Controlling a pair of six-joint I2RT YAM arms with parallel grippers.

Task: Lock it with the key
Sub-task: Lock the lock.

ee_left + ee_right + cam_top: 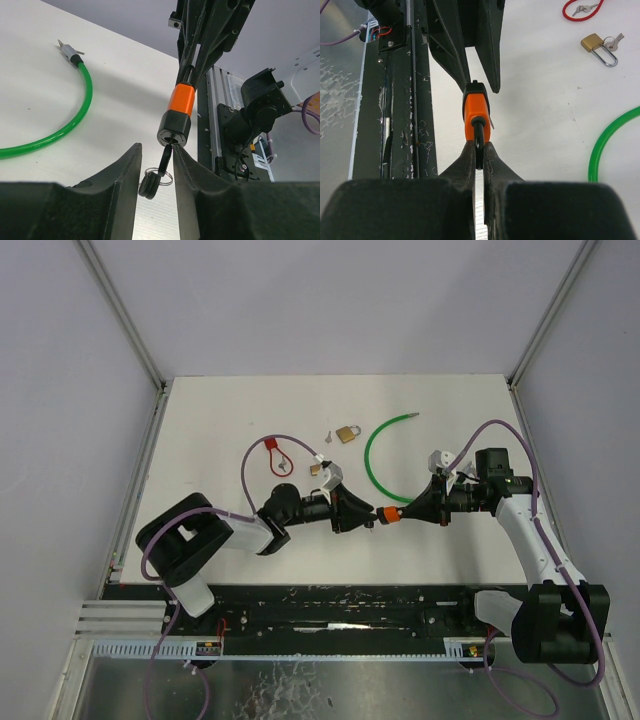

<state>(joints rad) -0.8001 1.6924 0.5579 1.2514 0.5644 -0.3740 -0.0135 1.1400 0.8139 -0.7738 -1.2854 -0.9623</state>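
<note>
An orange and black cable lock [388,513] hangs above the table between my two arms. My right gripper [479,150] is shut on the black stub at the lock's orange end [476,112]. A black key [159,170] with a small ring sticks out of the lock's black end [175,131]. My left gripper [156,147] stands open around that key. Its right finger [187,165] touches the key's shaft, and a gap shows on the other side. In the top view the left gripper [372,517] and right gripper [405,511] face each other tip to tip.
A green cable [375,455] curves over the table behind the lock, its metal tip [67,49] lying free. A brass padlock [347,433] with keys lies further back, and a red loop [272,455] with keys to its left. A black rail [402,100] runs along the near edge.
</note>
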